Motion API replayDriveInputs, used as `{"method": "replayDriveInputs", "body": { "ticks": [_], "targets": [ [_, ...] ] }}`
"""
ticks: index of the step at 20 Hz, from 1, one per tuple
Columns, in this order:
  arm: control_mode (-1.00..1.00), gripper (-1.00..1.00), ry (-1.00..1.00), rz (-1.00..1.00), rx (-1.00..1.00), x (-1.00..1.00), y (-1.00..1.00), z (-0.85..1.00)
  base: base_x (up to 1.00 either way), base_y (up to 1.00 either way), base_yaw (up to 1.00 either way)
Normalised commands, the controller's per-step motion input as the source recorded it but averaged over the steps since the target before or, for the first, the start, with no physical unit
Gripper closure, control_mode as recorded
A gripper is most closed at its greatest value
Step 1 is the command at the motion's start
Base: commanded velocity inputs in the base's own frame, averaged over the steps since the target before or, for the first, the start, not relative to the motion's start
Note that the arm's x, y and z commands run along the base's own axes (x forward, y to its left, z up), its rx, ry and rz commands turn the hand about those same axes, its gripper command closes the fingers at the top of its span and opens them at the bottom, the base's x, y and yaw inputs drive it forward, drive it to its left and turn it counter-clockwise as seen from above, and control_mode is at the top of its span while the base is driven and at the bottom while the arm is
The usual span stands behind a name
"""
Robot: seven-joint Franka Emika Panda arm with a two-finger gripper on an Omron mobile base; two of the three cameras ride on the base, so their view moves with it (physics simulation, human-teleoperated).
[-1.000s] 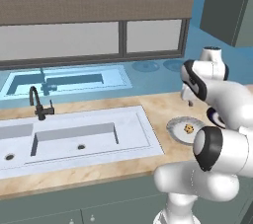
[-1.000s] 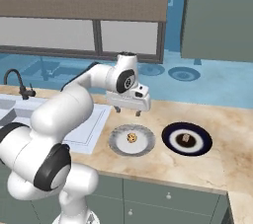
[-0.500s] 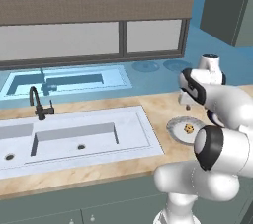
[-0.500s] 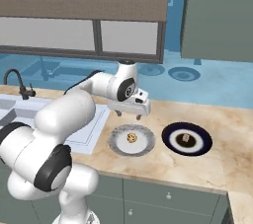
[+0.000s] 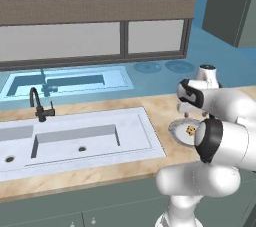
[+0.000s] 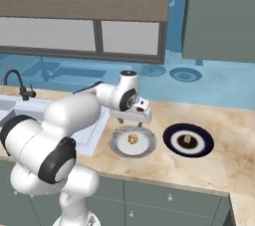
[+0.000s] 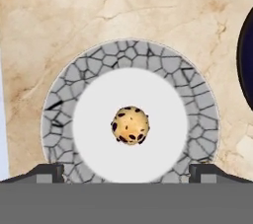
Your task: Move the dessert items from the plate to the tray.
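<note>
Dessert item, one speckled tan cookie (image 7: pixel 130 125): I see it at the centre of the grey-rimmed plate (image 7: pixel 64 90) on the marble table (image 6: pixel 234 135). Tool (image 6: pixel 131 122): directly above it, jaws spread wide, empty (fingertips (image 7: pixel 49 171) flank the plate).

tan dark-specked dessert item (image 7: pixel 130 125), grey-rimmed white plate (image 7: pixel 197 119)

Brightness: even and fairly bright, flat rendered light, no glare.
Shadows: soft and faint.
Sharpness: base views slightly soft and coarse; the hand view is crisp on the plate's cracked rim.
Reflection: pale mirror-like image of the sink (image 5: pixel 75 138) on the blue wall behind it.
</note>
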Motion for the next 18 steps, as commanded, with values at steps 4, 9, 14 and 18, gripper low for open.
{"method": "replayDriveInputs", "body": {
  "ticks": [4,9,14,18],
  "targets": [
    [-1.0,-1.0,0.0,0.0,0.0,0.07,0.0,-0.31,0.0,0.0,0.0],
    [-1.0,-1.0,0.0,0.0,0.0,0.0,-0.01,-0.26,0.0,0.0,0.0],
    [-1.0,-1.0,0.0,0.0,0.0,0.0,-0.03,-0.29,0.0,0.0,0.0],
    [-1.0,-1.0,0.0,0.0,0.0,0.0,-0.06,-0.37,0.0,0.0,0.0]
  ]
}}
